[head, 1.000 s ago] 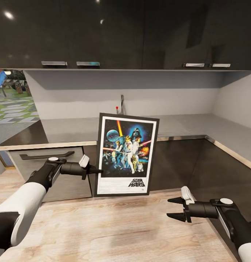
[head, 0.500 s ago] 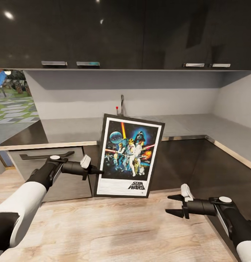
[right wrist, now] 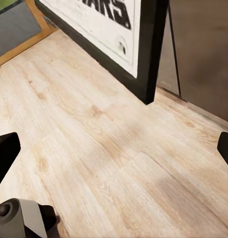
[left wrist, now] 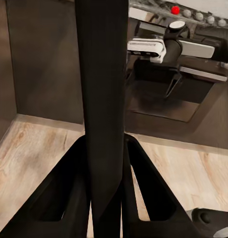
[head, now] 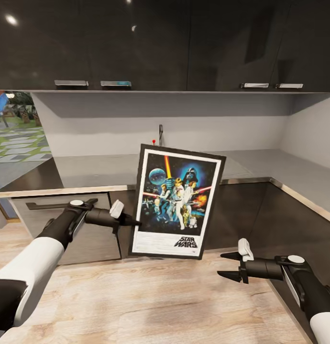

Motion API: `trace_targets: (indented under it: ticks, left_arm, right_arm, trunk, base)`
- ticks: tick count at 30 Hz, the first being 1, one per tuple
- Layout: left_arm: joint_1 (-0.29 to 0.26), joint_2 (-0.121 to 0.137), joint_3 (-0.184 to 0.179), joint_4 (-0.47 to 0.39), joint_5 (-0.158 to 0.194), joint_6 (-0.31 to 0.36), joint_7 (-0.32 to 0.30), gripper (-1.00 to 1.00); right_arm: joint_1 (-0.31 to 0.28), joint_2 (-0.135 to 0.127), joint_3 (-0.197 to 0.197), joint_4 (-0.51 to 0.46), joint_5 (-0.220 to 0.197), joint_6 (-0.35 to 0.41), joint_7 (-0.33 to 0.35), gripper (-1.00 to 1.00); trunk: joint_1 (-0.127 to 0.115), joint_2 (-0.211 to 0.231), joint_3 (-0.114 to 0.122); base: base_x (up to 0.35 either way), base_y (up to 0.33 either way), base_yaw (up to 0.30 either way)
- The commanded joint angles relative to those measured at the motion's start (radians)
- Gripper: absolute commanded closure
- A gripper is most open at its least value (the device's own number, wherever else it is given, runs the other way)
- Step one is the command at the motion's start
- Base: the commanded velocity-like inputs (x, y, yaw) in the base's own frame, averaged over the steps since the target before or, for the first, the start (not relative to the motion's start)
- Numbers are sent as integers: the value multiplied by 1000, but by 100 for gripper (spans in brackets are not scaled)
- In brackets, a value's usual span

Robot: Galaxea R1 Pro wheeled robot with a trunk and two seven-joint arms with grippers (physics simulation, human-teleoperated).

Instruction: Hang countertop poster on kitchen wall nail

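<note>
The poster (head: 177, 203), black-framed with a white border and the STAR WARS logo at its foot, hangs upright in the air in front of the dark base cabinets, its top leaning a little to the right. My left gripper (head: 135, 222) is shut on the poster's left edge, low down. In the left wrist view the poster (left wrist: 101, 89) is an edge-on dark slab pinched between the two fingers (left wrist: 69, 188). My right gripper (head: 228, 265) stands open and holds nothing, below and to the right of the poster. The poster's lower corner (right wrist: 136, 54) is visible beyond the right gripper (right wrist: 114, 153). The grey kitchen countertop (head: 93, 169) lies behind.
Dark glossy upper cabinets (head: 160, 43) hang over the grey back wall (head: 208, 126). A thin metal upright with a small red tip (head: 154, 141) beside it stands at the wall behind the poster. The countertop turns a corner at the right (head: 303, 179). Light wood floor (head: 150, 301) lies below.
My left gripper has carried the poster to the right and slightly up, and its top tilts further right. The right gripper has barely shifted and stays open.
</note>
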Motion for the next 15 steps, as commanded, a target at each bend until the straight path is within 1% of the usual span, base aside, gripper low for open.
trace_targets:
  ticks: [1,2,5,15]
  left_arm:
    - [-1,1,-1,-14,19,13,-4,100]
    - [-1,1,-1,-24,34,15,-4,100]
    - [-1,1,-1,-39,53,17,-4,100]
    - [0,0,-6,-45,63,18,-4,100]
  right_arm:
    - [-1,1,-3,-1,5,10,6,-100]
    - [-1,0,-3,-1,6,9,6,-100]
    - [-1,0,-3,-1,5,9,6,-100]
    - [-1,3,-2,-1,4,9,5,-100]
  trunk:
    - [0,-1,-1]
    - [0,-1,-1]
    - [0,-1,-1]
    - [0,-1,-1]
  base:
    - [0,0,0]
    - [0,0,0]
    - [0,0,0]
    - [0,0,0]
